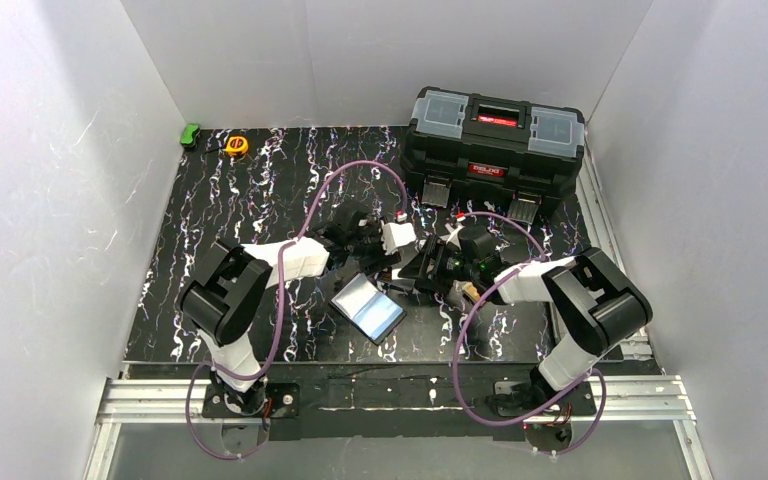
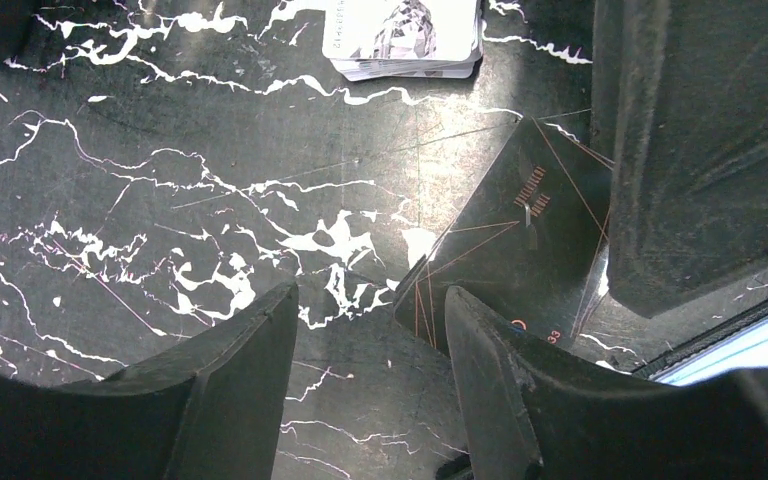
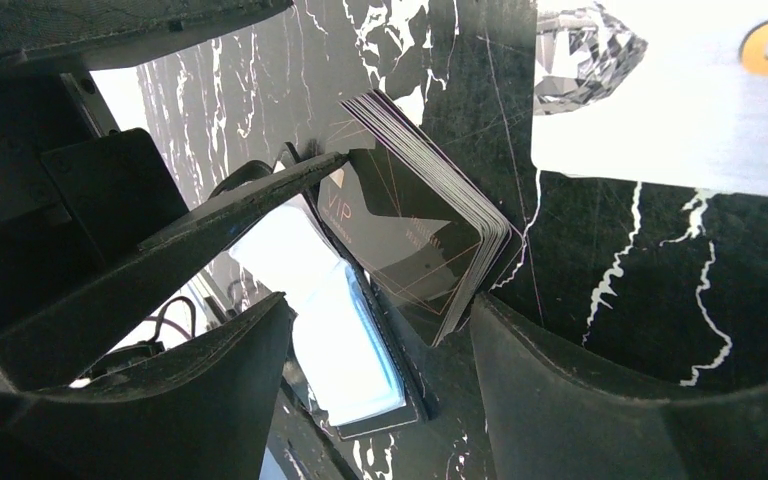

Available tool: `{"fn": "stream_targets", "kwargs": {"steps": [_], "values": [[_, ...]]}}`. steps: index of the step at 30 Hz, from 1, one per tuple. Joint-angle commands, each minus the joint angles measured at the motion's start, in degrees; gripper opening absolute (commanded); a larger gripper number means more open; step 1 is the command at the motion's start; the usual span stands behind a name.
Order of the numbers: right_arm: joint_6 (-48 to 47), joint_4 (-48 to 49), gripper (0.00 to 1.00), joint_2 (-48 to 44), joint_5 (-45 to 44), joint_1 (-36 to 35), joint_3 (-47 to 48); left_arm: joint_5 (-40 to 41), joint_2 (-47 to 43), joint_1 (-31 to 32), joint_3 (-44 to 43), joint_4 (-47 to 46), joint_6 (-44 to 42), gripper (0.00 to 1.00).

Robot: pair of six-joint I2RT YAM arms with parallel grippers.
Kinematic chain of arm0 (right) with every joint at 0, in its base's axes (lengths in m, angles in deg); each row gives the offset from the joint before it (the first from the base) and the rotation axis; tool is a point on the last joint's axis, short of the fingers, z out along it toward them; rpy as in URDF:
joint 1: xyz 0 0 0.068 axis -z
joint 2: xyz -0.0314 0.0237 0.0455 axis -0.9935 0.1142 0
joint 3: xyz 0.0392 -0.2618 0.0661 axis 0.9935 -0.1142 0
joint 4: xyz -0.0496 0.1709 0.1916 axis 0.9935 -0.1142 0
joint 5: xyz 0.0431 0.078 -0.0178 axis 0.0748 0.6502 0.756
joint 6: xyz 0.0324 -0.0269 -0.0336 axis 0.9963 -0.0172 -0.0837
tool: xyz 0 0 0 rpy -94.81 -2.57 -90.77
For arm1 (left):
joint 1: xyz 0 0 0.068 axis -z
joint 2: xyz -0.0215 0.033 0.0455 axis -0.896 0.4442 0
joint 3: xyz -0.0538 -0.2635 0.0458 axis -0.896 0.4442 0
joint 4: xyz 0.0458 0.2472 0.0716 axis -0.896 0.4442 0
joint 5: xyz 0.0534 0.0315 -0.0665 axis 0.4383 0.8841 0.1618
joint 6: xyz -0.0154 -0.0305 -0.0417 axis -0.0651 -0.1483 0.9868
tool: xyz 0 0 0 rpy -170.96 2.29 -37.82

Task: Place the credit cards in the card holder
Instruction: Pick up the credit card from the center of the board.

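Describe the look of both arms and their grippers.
Both are alike: the left arm and right arm have bulky black joint housings joined by white links. A purple cable loops along each. The left gripper and right gripper have matte black, scuffed, tapering fingers.

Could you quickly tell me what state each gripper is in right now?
Left gripper: open, holding nothing.
Right gripper: open, framing the stack of dark cards, not gripping it.
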Motion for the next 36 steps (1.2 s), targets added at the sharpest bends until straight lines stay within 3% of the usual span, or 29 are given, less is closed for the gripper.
{"fn": "stream_targets", "kwargs": {"steps": [1,13,22,28,36], "values": [[1.08,3.06,0.73,1.66,0.17,-0.09,-0.07,-3.2,0.2,0.31,-0.77,3.67,-2.31,0.53],[1.29,2.61,0.72,-0.08,-0.91,-0.09,-2.41,-8.19,-2.59,2.5,0.15,9.0,-1.21,0.51],[0.56,0.96,0.71,-0.7,-2.4,-0.09,-3.79,-0.51,-4.08,-3.46,-6.93,14.82,11.21,0.51],[0.46,0.96,0.71,-0.54,-2.31,-0.07,-3.98,4.14,-3.14,-4.53,-5.89,13.07,8.81,0.5],[0.56,0.81,0.71,-0.33,-2.38,-0.09,-3.56,3.47,-1.11,-2.48,-5.82,12.63,6.11,0.5]]}}
